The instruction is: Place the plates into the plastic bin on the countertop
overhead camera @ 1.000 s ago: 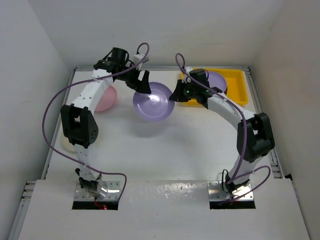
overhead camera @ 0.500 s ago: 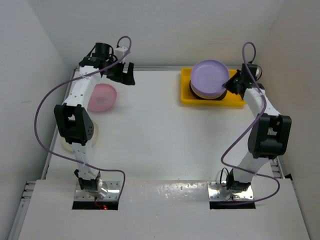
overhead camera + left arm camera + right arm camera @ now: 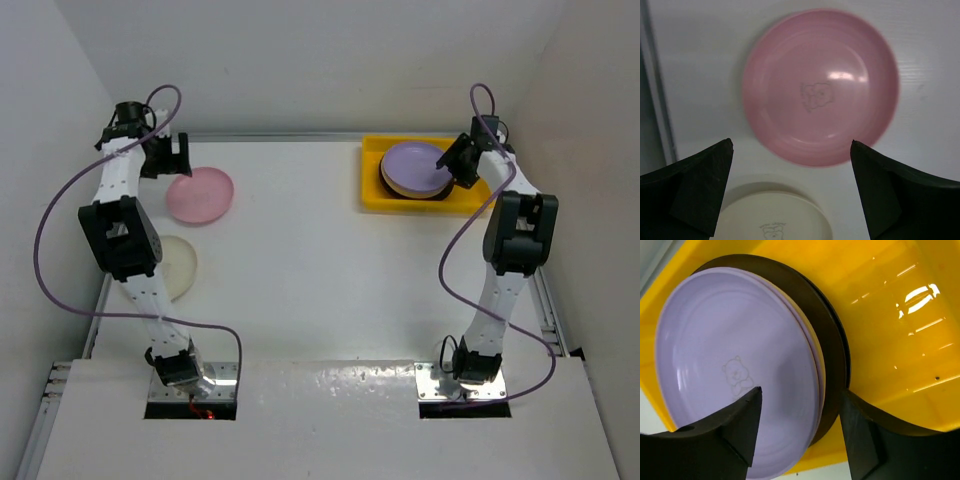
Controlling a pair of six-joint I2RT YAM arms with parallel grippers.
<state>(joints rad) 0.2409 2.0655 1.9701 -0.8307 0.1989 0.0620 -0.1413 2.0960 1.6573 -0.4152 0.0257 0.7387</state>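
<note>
A lilac plate (image 3: 413, 163) (image 3: 730, 360) lies on top of a stack in the yellow plastic bin (image 3: 476, 190) (image 3: 890, 315), over a tan plate and a dark-rimmed plate (image 3: 827, 335). My right gripper (image 3: 461, 168) (image 3: 801, 391) is open, its fingers straddling the stack's right rim without pinching it. On the white countertop (image 3: 320, 270), a pink plate (image 3: 200, 194) (image 3: 820, 95) lies at the far left and a cream plate (image 3: 176, 266) (image 3: 771, 220) nearer. My left gripper (image 3: 165, 157) (image 3: 791, 145) hangs open above the pink plate's near edge with nothing in it.
The bin sits in the back right corner against the grey edging. White walls close in the left, back and right sides. The right half of the bin floor is bare yellow. Purple cables loop from both arms.
The right arm carried the lilac plate from the table's middle to the bin, set it on the stack and opened. The left arm swung left to above the pink plate.
</note>
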